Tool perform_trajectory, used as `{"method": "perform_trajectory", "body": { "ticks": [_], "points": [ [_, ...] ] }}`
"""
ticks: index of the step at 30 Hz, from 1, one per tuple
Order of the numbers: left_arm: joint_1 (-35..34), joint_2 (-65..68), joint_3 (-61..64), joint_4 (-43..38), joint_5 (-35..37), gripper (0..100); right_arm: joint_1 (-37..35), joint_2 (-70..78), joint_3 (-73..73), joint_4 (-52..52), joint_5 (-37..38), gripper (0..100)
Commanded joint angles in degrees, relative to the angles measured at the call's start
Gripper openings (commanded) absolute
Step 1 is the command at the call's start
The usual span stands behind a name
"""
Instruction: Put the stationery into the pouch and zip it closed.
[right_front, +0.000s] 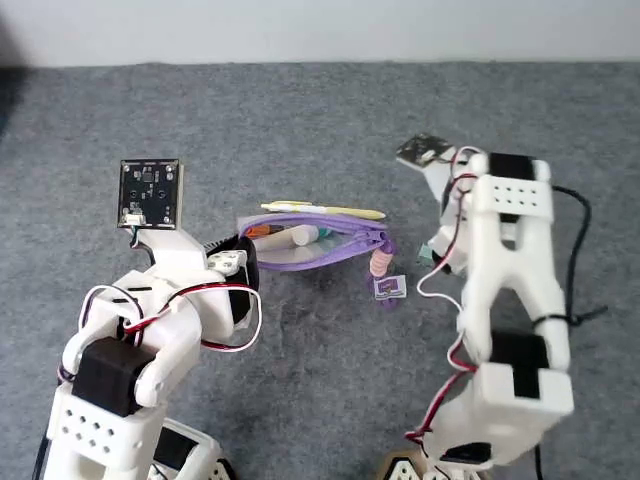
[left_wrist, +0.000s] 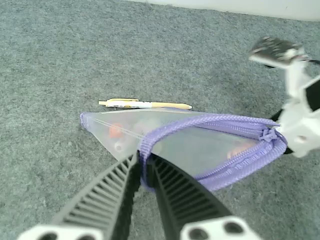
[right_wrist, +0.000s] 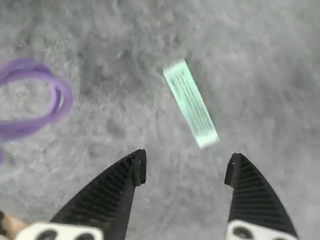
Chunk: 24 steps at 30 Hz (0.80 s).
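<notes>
The clear pouch (right_front: 312, 246) with a purple zipper lies open mid-table, holding several small items (right_front: 298, 235). My left gripper (left_wrist: 145, 169) is shut on the pouch's purple zipper edge (left_wrist: 150, 145) at its near-left end. Just behind the pouch (left_wrist: 200, 147) lies a cream pen (left_wrist: 145, 104) (right_front: 322, 210) on the mat. My right gripper (right_wrist: 187, 167) is open, hovering low over a mint-green strip (right_wrist: 191, 104) that lies flat on the mat just ahead of its fingertips. That green strip (right_front: 425, 256) sits right of the pouch's zipper end. A purple loop (right_wrist: 35, 107) lies off to one side of it.
A pink bead string (right_front: 378, 262) with a small purple tag (right_front: 388, 286) hangs off the pouch's right end. The right arm (left_wrist: 296, 115) stands close to the right of the zipper pull (left_wrist: 270, 134). Grey mat (right_front: 320, 120) stretches free behind the pen.
</notes>
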<state>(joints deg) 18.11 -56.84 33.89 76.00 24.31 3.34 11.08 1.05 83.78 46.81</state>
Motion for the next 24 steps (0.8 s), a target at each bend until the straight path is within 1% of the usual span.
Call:
{"method": "perform_trajectory", "body": {
  "ticks": [1, 6, 8, 10, 13, 14, 16, 20, 24],
  "points": [
    [-0.35, 0.35, 0.13, -0.44, 0.18, 1, -1.89, 2.33, -2.55, -3.91, 0.97, 26.6],
    [-0.35, 0.35, 0.13, -0.44, 0.18, 1, -1.98, 8.92, -2.55, -10.59, 1.05, 26.6],
    [-0.35, 0.35, 0.13, -0.44, 0.18, 1, -1.8, 10.95, -2.55, -12.44, 1.14, 24.2],
    [-0.35, 0.35, 0.13, -0.44, 0.18, 1, -1.8, 12.18, -2.55, -14.02, 1.14, 17.1],
    [-0.35, 0.35, 0.13, -0.44, 0.18, 1, -2.24, 12.18, -2.55, -15.16, 1.05, 2.8],
    [-0.35, 0.35, 0.13, -0.44, 0.09, 1, -2.33, 12.09, -2.64, -15.34, 0.97, 0.0],
    [-0.35, 0.35, 0.13, -0.44, 0.09, 1, -2.15, 11.38, -2.81, -15.08, 0.88, 3.1],
    [-0.35, 0.35, 0.13, -0.44, 0.09, 1, -1.45, 8.66, -2.73, -14.55, 0.44, 0.8],
    [-0.35, 0.35, 0.13, -0.53, 0.09, 1, -1.36, 4.53, -2.64, -9.27, -7.3, 0.8]
  ]
}}
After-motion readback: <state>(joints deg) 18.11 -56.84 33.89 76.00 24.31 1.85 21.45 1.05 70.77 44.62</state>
